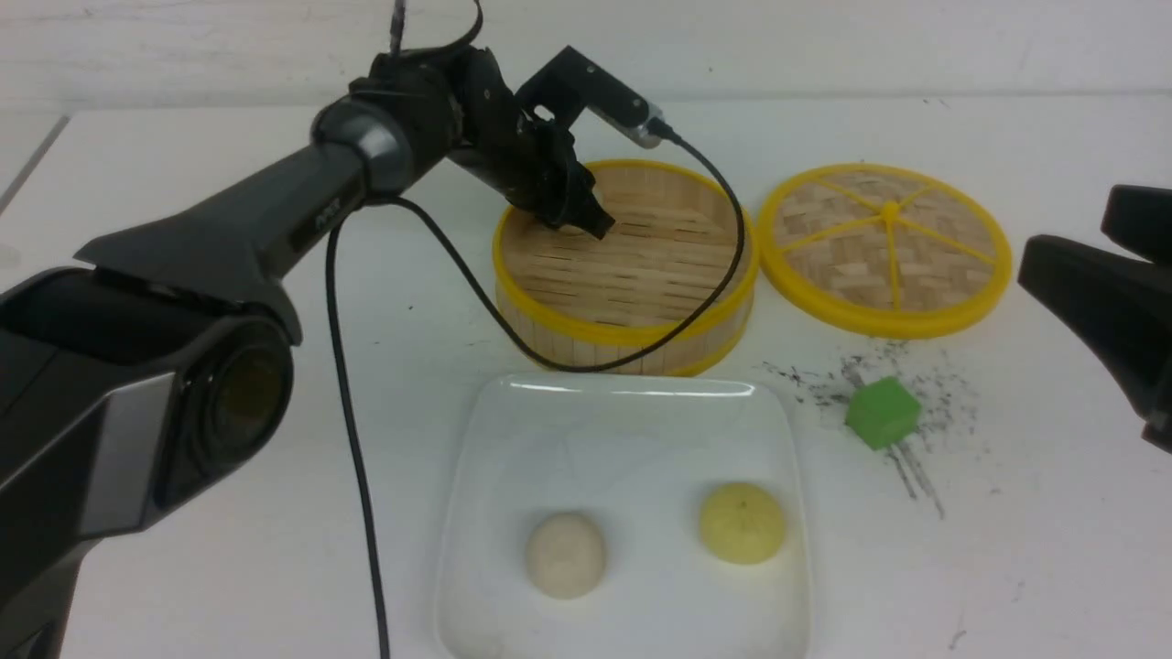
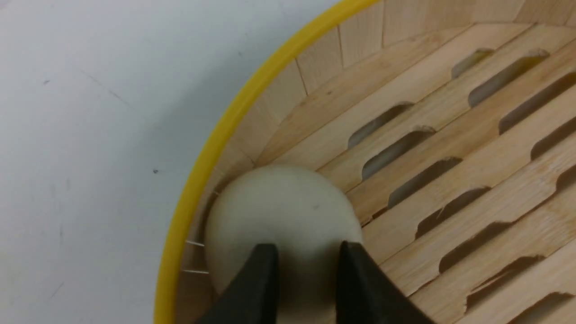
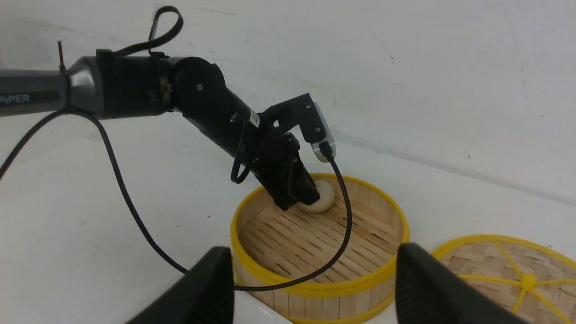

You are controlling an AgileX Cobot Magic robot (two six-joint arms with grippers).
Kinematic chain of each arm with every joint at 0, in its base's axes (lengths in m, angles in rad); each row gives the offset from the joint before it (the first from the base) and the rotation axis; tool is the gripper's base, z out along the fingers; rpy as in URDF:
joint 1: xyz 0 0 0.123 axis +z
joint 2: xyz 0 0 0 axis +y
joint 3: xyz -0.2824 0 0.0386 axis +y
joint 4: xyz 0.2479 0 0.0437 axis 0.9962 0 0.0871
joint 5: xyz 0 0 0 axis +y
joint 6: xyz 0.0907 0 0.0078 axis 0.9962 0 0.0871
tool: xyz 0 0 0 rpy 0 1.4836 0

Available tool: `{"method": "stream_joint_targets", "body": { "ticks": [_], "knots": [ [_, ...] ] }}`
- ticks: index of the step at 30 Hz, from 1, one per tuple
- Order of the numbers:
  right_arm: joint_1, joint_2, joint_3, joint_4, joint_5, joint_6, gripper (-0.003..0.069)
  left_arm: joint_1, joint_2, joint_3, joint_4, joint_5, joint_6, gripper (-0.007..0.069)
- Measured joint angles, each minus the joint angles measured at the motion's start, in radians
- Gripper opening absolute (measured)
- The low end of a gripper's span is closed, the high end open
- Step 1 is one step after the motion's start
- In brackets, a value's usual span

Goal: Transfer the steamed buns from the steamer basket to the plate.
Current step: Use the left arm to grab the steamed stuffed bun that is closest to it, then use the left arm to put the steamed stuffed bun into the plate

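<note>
One off-white steamed bun (image 2: 279,202) sits against the inner wall of the steamer basket (image 1: 632,334), at its far left side. My left gripper (image 1: 586,220) reaches down into the basket, and its two black fingers press on the bun's top from both sides. The right wrist view shows that bun (image 3: 323,198) partly hidden behind the left gripper (image 3: 299,198). Two more buns lie on the white plate (image 1: 632,430): an off-white one (image 1: 565,555) and a pale yellow one (image 1: 742,523). My right gripper (image 3: 312,256) hangs open at the right, empty, facing the basket (image 3: 315,288).
The flat woven lid (image 1: 885,247) with yellow spokes lies to the right of the basket. A green cube (image 1: 882,412) sits among dark specks in front of the lid. The left wrist camera's black cable (image 1: 513,329) droops over the basket's front rim.
</note>
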Motion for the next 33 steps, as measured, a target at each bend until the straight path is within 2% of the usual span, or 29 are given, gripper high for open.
{"method": "stream_joint_targets", "body": {
  "ticks": [8,10,17,24,31,33],
  "knots": [
    [0.0,0.0,0.0,0.0,-0.015,0.0,0.0453,0.003,0.0,0.0,0.003,0.002,0.018,0.0078],
    [0.0,0.0,0.0,0.0,-0.017,-0.001,0.0453,0.01,0.0,-0.006,0.003,0.006,-0.001,0.0025],
    [0.0,0.0,0.0,0.0,-0.018,-0.023,0.0453,0.01,0.0,-0.05,0.012,0.079,-0.011,0.0019],
    [0.0,0.0,0.0,0.0,-0.018,-0.025,0.0453,0.01,-0.008,-0.151,0.025,0.216,-0.056,0.002],
    [0.0,0.0,0.0,0.0,-0.014,-0.03,0.0453,0.01,-0.087,-0.173,0.027,0.319,-0.069,0.002],
    [0.0,0.0,0.0,0.0,-0.012,-0.033,0.0453,0.01,-0.119,-0.174,0.028,0.388,-0.08,0.002]
  ]
}}
